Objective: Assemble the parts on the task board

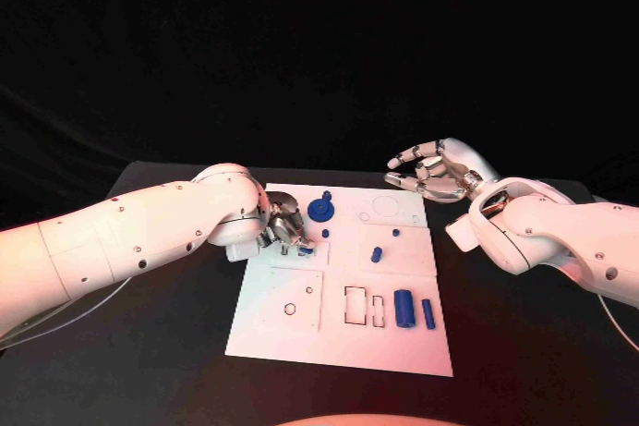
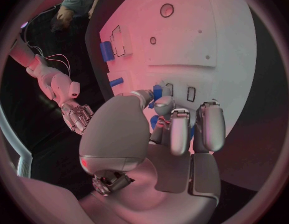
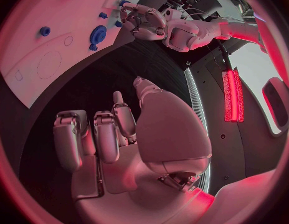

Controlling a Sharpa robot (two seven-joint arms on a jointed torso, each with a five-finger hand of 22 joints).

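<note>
The white task board [image 1: 340, 338] lies in the middle of the black worktop [image 1: 160, 352], its long side running from near to far. The left hand [image 1: 283, 225] is down over the board's left edge at its far half, fingers pointing down and drawn together around a small blue part [image 1: 305, 251] at their tips; in the left wrist view the fingertips [image 2: 179, 115] crowd round blue pieces next to small rectangular slots, and I cannot tell for sure whether that part is pinched or only touched. Just right of this hand a blue gear-shaped part [image 1: 319, 208] sits on the board's far section, with a tiny blue part [image 1: 326, 232] just on its near side. Further right, around mid-board, are 2 more small blue parts, one [image 1: 395, 232] farther away and one [image 1: 377, 254] nearer. In the near right part of the board 2 blue cylinders lie side by side, a thicker one [image 1: 403, 308] and a thinner one [image 1: 428, 313], just right of 2 outlined rectangular slots [image 1: 355, 305]. The right hand [image 1: 433, 172] is held up off the board beyond its far right corner, palm showing, fingers loosely curled and apart, with nothing in it.
</note>
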